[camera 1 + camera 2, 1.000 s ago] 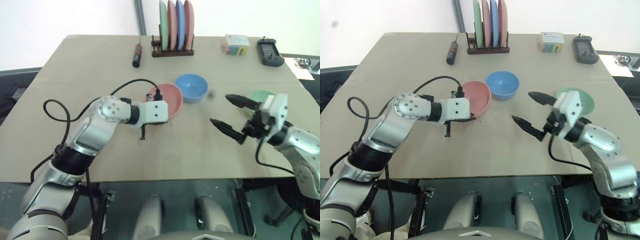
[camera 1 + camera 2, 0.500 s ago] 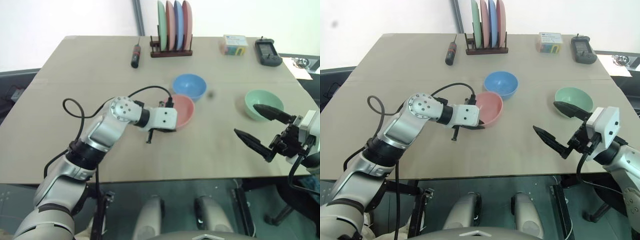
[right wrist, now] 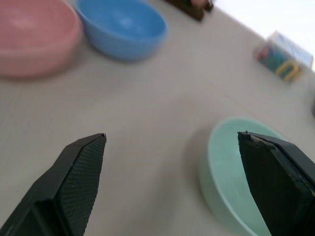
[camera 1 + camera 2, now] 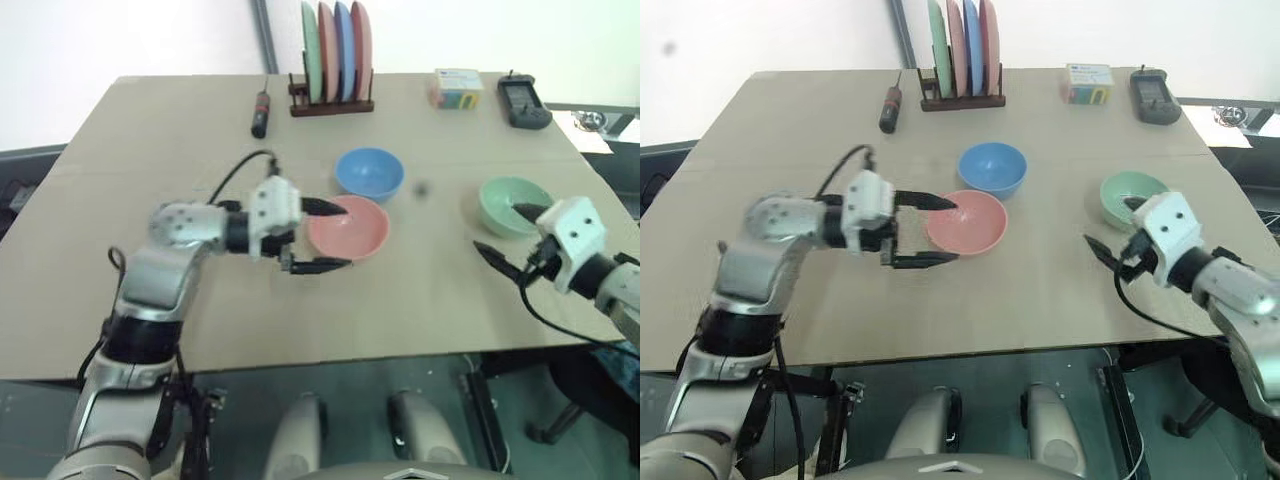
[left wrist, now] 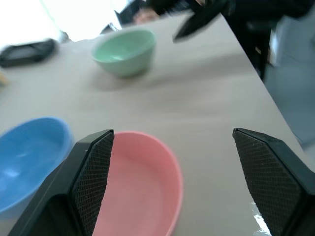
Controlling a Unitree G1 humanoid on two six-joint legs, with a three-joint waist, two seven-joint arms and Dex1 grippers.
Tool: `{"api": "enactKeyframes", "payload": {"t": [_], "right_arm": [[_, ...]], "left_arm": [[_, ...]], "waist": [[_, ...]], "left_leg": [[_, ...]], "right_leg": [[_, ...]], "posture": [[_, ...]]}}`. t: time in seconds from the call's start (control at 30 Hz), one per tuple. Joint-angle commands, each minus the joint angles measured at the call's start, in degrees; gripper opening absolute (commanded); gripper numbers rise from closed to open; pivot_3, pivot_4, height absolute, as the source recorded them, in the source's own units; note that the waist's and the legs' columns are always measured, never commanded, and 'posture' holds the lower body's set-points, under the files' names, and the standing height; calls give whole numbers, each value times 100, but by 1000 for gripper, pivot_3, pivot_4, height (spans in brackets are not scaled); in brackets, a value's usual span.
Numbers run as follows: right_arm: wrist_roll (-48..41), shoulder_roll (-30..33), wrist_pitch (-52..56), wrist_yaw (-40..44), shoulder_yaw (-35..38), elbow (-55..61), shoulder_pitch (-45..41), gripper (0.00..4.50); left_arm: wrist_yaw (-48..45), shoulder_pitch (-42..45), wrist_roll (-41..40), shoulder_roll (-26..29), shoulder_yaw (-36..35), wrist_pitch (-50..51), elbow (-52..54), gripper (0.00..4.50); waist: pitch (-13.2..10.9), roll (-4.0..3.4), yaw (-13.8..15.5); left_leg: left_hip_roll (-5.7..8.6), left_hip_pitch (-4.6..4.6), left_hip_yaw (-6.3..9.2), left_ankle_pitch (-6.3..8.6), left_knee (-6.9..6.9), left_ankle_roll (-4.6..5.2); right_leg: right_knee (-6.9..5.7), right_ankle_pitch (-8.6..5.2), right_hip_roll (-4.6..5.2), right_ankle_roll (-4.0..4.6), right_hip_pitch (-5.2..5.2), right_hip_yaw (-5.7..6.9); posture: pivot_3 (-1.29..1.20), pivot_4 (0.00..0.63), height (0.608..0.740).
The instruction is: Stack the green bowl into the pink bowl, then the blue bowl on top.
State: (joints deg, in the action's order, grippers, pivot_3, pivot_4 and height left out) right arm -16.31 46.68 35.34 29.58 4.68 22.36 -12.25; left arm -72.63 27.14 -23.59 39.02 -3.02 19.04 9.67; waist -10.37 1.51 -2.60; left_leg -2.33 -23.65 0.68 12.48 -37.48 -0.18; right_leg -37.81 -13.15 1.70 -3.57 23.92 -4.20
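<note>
Sitting apart on the tan surface, the three bowls were not yet stacked. The left gripper had its fingers spread wide at the near rim of the smooth salmon-pink bowl, holding nothing. The right gripper, fingers wide apart and empty, hovered just beside the plain mint-green bowl, seemingly lined up to grasp it. The glossy sky-blue bowl stood just behind the pink.

The tan bench carries a pink bowl at its middle, a blue bowl just behind it, and a green bowl well to the right. Along the far edge lie a screwdriver, a plate rack, a small box and a black device.
</note>
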Motion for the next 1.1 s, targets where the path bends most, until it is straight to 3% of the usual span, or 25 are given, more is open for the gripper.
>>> {"api": "enactKeyframes", "payload": {"t": [0.03,0.1,0.2,0.43,0.5,0.67,0.73,0.8,0.93,1.1], "right_arm": [[699,-17,94,-43,-642,-1218,-930,4500],[815,-145,124,-9,-777,-1856,-1380,4500],[897,-225,161,228,-908,-2489,-1775,3637],[1088,-262,189,488,-1000,-2884,-2023,616],[1121,-284,195,513,-997,-2880,-2028,45],[1116,-342,-658,747,-924,-2452,-1911,45],[291,-591,-1057,1560,-902,-1404,-1770,45],[-45,-792,-1006,1791,-979,-766,-1764,45],[-82,-1427,-604,1832,-1711,-223,-2268,45],[515,-2054,-1062,1875,-2520,-866,-2839,45]], "left_arm": [[-422,-150,-1203,367,-700,663,317,4323],[-292,-260,-1232,328,-835,403,405,4323],[-160,-505,-1370,451,-958,564,632,4500],[-32,-1067,-1860,714,-1343,805,1005,4500],[13,-1166,-1959,737,-1398,832,1080,4500],[184,-1400,-1800,677,-1518,467,1087,4500],[291,-1687,-1854,262,-1814,39,786,4500],[193,-1874,-1909,38,-2021,-314,526,4500],[-540,-2324,-1911,307,-2280,-570,-2,4500],[-1047,-2588,-2367,697,-2688,-258,-377,4500]], "waist": [[-1,-1,10],[-1,-1,57],[-1,-1,96],[-1,-1,44],[-1,-1,32],[-1,-1,19],[-2,-9,9],[-1,-14,-40],[0,-12,-62],[3,-5,45]], "left_leg": [[0,-1,0,0,0,0],[3,-6,3,0,0,0],[8,-17,2,0,1,0],[7,-21,0,1,15,0],[7,-15,-2,1,14,0],[6,-11,-2,1,10,0],[6,-11,-3,1,12,0],[1,-6,-13,1,25,0],[-18,-10,-1,1,23,0],[-17,-11,-1,1,9,-1]], "right_leg": [[-2,0,0,0,3,0],[-1,-2,2,-1,7,2],[14,5,9,-5,4,4],[22,13,11,-20,12,4],[17,13,11,-20,11,3],[9,2,9,-2,11,3],[10,3,9,-4,12,2],[14,12,6,-19,15,-5],[8,12,-16,-15,21,-1],[5,-2,-7,6,20,8]], "posture": [[0,150,740],[0,150,740],[0,150,740],[0,150,740],[0,150,740],[0,150,740],[0,150,740],[0,150,740],[0,150,740],[0,150,740]]}}
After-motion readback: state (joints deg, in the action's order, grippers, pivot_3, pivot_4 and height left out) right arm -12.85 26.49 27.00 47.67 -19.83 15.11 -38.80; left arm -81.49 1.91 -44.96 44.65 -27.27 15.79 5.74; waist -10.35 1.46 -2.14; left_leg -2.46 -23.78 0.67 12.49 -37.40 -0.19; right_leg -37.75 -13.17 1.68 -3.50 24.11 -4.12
